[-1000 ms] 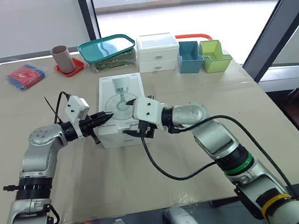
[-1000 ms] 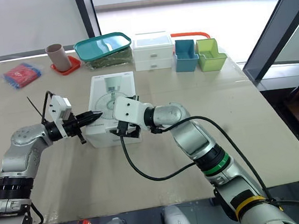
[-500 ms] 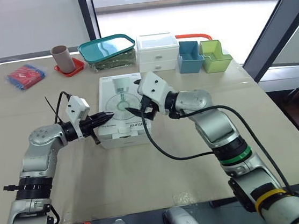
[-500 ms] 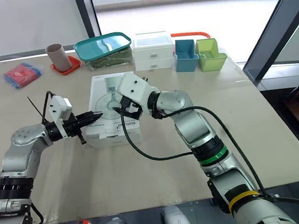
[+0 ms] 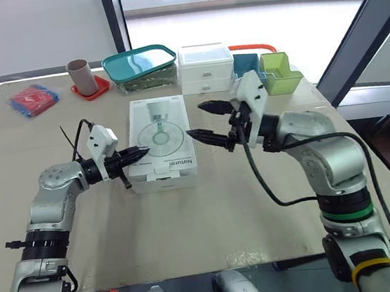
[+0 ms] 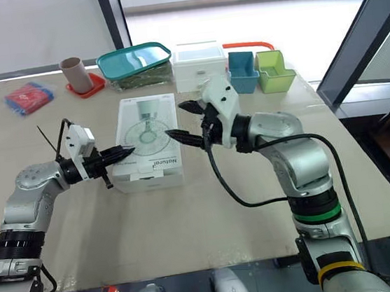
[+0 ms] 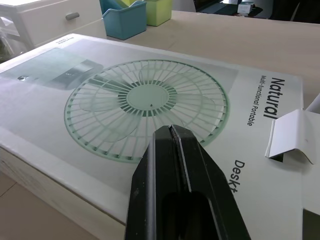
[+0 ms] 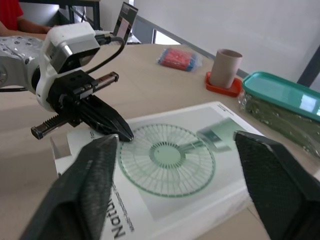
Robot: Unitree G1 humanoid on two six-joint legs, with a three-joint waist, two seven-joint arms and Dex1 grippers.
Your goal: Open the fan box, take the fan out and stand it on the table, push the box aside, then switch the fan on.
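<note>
The white fan box [image 5: 160, 146] lies flat at the table's centre, with a fan printed on its lid [image 7: 150, 95]. A small white flap [image 7: 290, 140] sticks up at its near end. My left gripper [image 5: 143, 152] is shut, and its tip rests at the box's left edge, low over the lid. My right gripper [image 5: 203, 122] hangs open in the air just right of the box, fingers spread wide and pointing toward it, with nothing between them. In the right wrist view the left gripper [image 8: 120, 132] touches the box [image 8: 165, 160] near the printed fan.
Along the table's far edge stand a paper cup [image 5: 83, 75] on a red coaster, a red packet [image 5: 32, 99], a teal-lidded container [image 5: 140, 64], a white drawer unit [image 5: 205, 67], and blue [image 5: 247, 75] and green [image 5: 280, 73] bins.
My right gripper has left the box's near end, passed over the lid and risen to the right, opening wide. The left gripper and the box have stayed put.
</note>
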